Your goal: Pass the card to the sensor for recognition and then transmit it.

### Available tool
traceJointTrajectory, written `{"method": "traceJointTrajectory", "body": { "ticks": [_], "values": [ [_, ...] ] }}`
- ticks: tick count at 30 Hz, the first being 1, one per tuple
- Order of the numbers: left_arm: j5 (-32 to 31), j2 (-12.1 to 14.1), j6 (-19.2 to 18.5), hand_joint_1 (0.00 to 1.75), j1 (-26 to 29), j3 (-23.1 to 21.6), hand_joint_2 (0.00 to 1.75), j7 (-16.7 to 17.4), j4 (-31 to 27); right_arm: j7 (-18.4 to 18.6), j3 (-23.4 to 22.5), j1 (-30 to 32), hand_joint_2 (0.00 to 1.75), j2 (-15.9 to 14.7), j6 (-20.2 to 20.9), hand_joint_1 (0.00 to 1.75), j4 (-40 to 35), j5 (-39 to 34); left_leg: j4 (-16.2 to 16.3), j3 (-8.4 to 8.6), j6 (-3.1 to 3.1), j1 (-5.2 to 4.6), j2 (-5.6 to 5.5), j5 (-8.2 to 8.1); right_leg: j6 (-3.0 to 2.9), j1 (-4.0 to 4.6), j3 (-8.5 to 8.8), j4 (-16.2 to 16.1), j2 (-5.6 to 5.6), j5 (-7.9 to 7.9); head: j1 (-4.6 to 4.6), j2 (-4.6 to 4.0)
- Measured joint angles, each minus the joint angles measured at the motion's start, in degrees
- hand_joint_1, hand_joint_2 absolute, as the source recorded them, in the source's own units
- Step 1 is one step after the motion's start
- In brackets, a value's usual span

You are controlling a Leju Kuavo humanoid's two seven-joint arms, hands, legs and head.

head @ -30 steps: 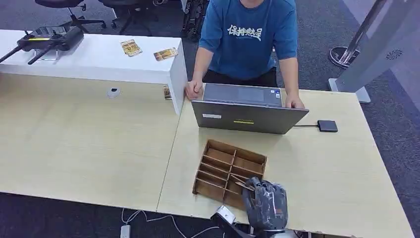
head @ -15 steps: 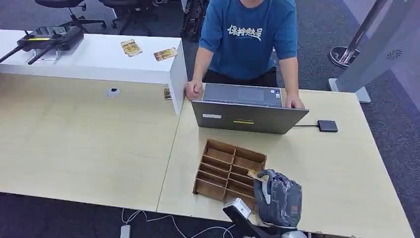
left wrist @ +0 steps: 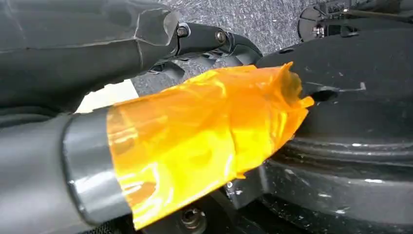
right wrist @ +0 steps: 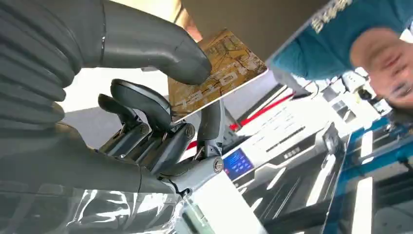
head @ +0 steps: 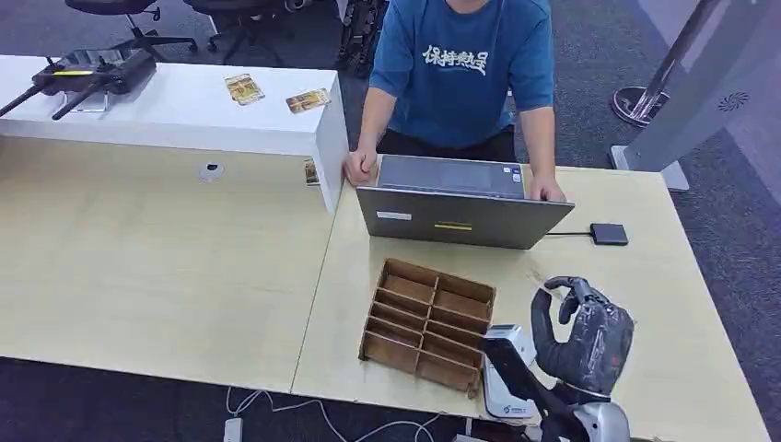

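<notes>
Right hand lifted, card between fingers

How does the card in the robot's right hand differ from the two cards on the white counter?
The held card is pinched by the right hand, lifted off the desk and tilted; the two cards on the white counter lie flat and untouched. The held card is near the robot, beside the wooden tray; the others lie far off, by the person. All look golden-brown with printing.
</notes>
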Motion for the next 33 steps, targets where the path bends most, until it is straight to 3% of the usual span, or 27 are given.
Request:
{"method": "traceJointTrajectory", "body": {
  "ticks": [12,33],
  "values": [
    [-1.95,1.31,-0.85,0.00,-0.14,-2.08,0.00,0.09,0.00,2.03,-4.30,-13.25,1.75,-0.26,3.73,1.75,7.18,0.28,0.00,0.03,-0.01,0.00,0.01,0.01,-0.01,0.00,-0.01,0.02,0.03,0.01,0.00,0.00],
    [-5.68,2.99,-1.94,0.00,-0.87,-4.08,0.00,0.35,0.00,5.79,-4.17,-32.91,1.75,-0.31,7.86,1.75,17.72,5.42,0.01,0.02,-0.03,0.00,0.00,0.05,-0.02,0.00,-0.02,0.03,0.02,0.04,0.00,0.00]
  ]
}}
